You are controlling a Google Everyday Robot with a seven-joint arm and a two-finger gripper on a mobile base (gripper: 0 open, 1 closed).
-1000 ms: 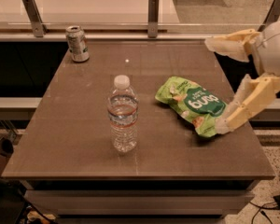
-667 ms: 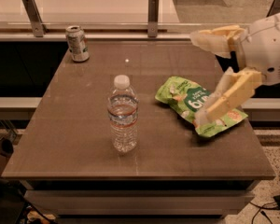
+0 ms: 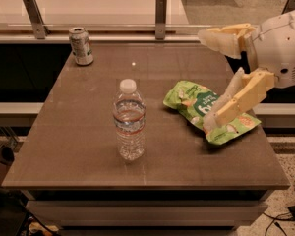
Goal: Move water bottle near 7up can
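The water bottle (image 3: 129, 120), clear and ribbed with a white cap and a thin reddish band, stands upright near the middle front of the brown table (image 3: 88, 151). The 7up can (image 3: 81, 45), silver-white and green, stands upright at the table's far left corner, well apart from the bottle. My gripper (image 3: 206, 80) is at the right, above the table's right side and over the green snack bag, to the right of the bottle. Its two cream fingers (image 3: 238, 100) are spread wide and hold nothing.
A flat green snack bag (image 3: 206, 109) lies on the right part of the table, under my lower finger. A railing with metal posts (image 3: 160, 16) runs behind the table's far edge. The floor drops away at the table's front and right edges.
My gripper has moved left from the right edge, over the snack bag and closer to the bottle. The bottle, can and bag have not moved.
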